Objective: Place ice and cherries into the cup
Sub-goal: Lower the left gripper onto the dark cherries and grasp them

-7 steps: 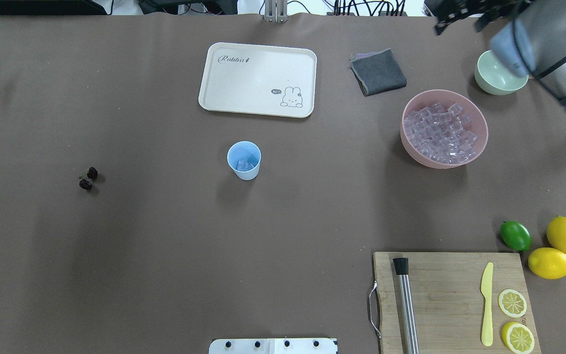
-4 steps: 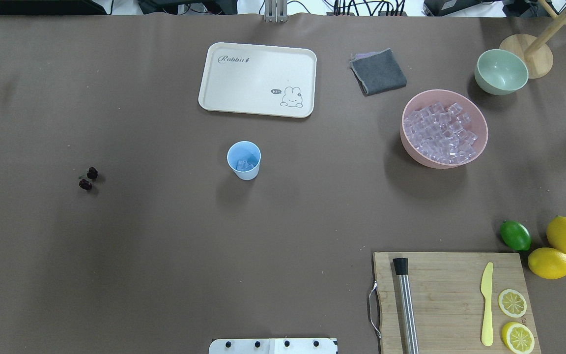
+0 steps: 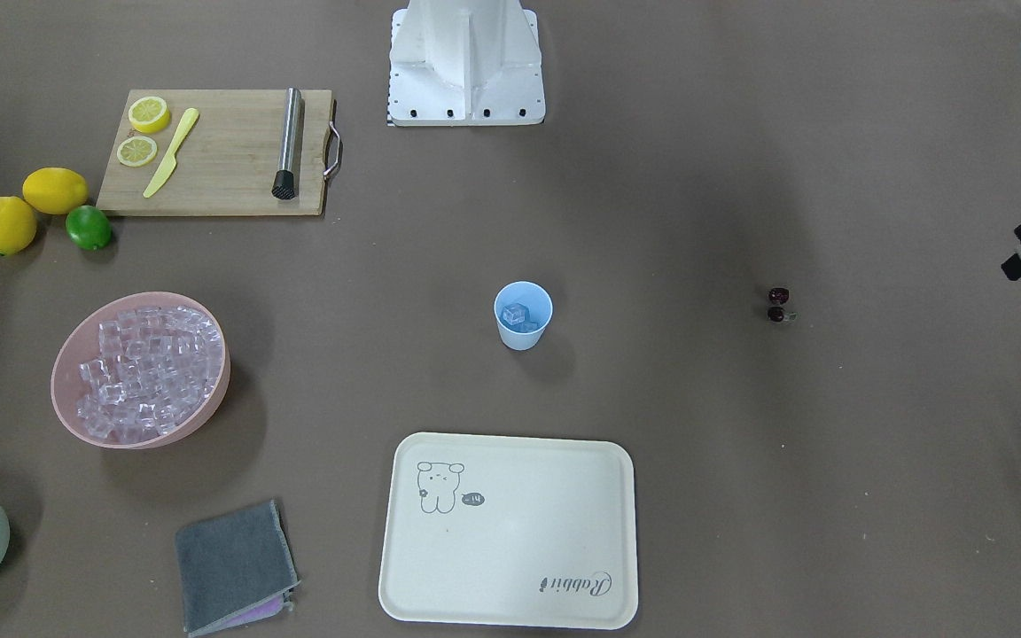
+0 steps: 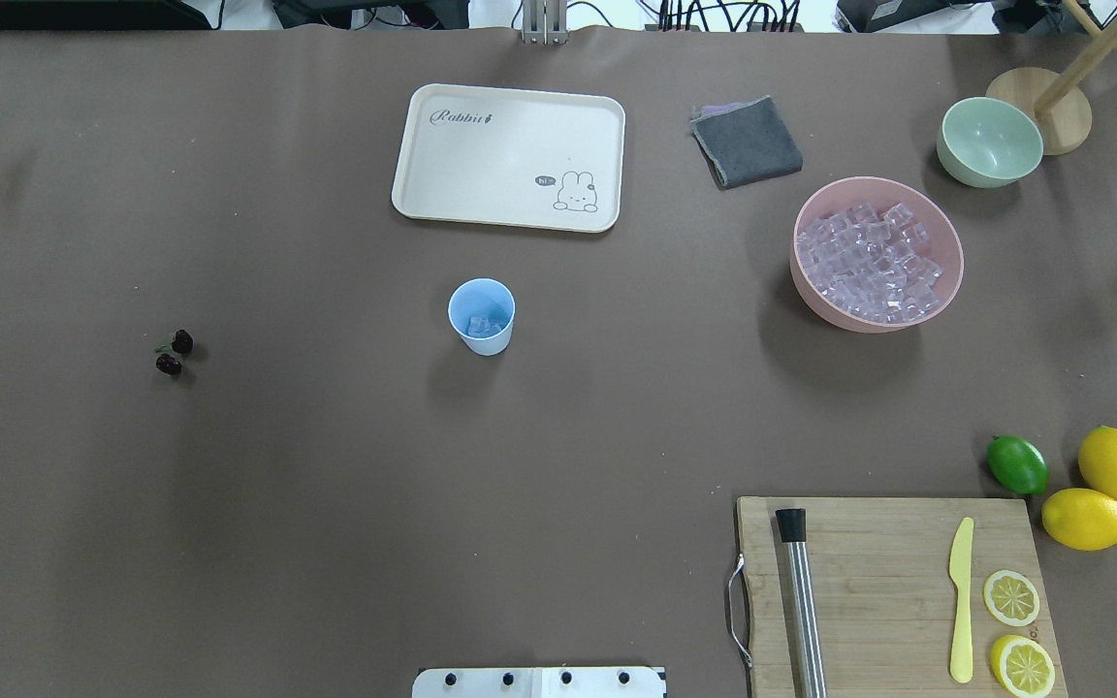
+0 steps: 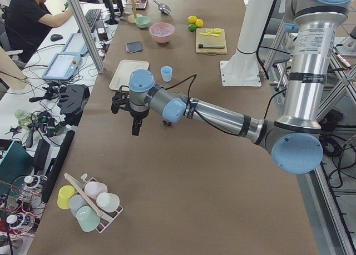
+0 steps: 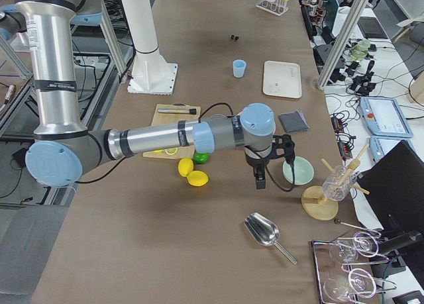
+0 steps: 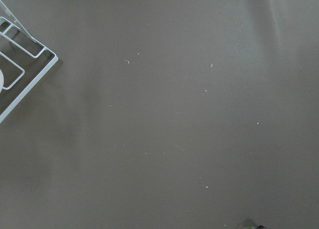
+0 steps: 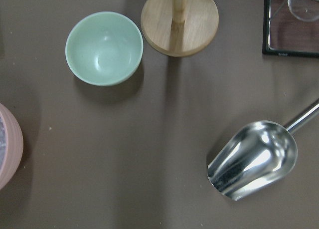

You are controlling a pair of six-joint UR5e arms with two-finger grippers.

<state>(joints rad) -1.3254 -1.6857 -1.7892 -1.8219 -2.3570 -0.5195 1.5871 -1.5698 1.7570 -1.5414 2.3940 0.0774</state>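
now, ice in cup, cherries lying well apart, left fingers and right fingers, state open

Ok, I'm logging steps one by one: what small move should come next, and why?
Probably bring the left gripper over the cherries. The cup already holds ice, while the cherries lie on the bare table on the robot's left, apart from the cup, and that gripper hangs nearest them.
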